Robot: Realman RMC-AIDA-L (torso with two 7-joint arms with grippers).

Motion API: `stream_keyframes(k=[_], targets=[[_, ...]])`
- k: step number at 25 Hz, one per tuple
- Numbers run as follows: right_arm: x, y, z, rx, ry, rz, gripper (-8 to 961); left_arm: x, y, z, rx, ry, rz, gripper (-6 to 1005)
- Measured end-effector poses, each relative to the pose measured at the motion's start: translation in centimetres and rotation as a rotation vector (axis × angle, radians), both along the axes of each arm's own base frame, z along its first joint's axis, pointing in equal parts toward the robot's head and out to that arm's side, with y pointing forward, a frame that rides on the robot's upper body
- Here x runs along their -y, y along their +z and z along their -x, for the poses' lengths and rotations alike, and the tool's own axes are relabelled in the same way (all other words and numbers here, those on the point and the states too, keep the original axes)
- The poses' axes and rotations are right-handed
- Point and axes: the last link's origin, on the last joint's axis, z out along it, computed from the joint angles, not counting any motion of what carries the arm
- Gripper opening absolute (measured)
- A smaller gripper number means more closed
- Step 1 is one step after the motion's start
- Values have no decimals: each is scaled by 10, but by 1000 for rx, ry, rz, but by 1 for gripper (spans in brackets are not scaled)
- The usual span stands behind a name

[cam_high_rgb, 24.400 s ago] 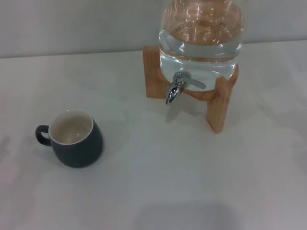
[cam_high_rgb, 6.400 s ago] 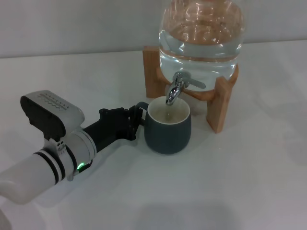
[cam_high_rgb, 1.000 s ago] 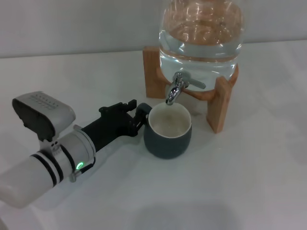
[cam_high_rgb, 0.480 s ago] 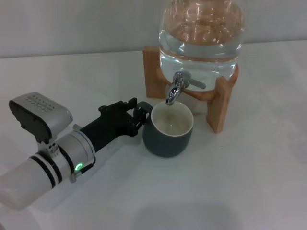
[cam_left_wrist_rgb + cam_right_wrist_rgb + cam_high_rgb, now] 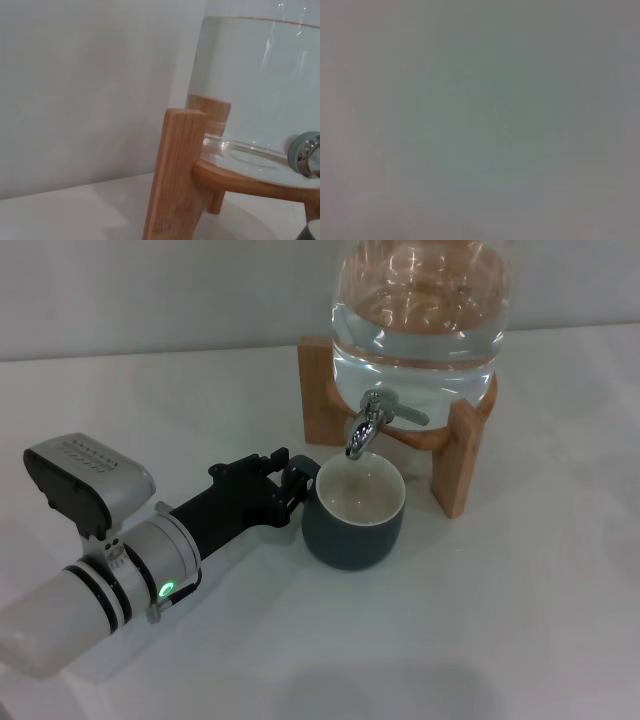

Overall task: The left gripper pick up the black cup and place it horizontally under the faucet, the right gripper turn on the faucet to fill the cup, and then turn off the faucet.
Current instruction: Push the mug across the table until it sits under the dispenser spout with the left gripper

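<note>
One small nudge rightward leaves the rounded dark grey-black mug [image 5: 354, 515] squarely beneath the shiny chrome spigot [image 5: 362, 430], its handle clenched by the black-fingered left gripper [image 5: 290, 483], ready for filling

Counted on the counter [image 5: 520, 620] are 1 black cup [image 5: 353, 512], 1 glass water jar [image 5: 420, 315] fitted with 1 faucet [image 5: 366, 426], 1 wooden stand [image 5: 462, 455], and 1 left gripper [image 5: 285, 478].
</note>
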Motion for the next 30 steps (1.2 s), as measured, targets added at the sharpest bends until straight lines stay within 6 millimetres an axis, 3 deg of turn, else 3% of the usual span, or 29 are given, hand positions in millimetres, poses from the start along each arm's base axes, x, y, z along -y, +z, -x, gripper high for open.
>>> stream_keyframes(k=[30], targets=[[-4,-4,3,-8,4,0,845,-1,-5,14,-74,63,7,352]])
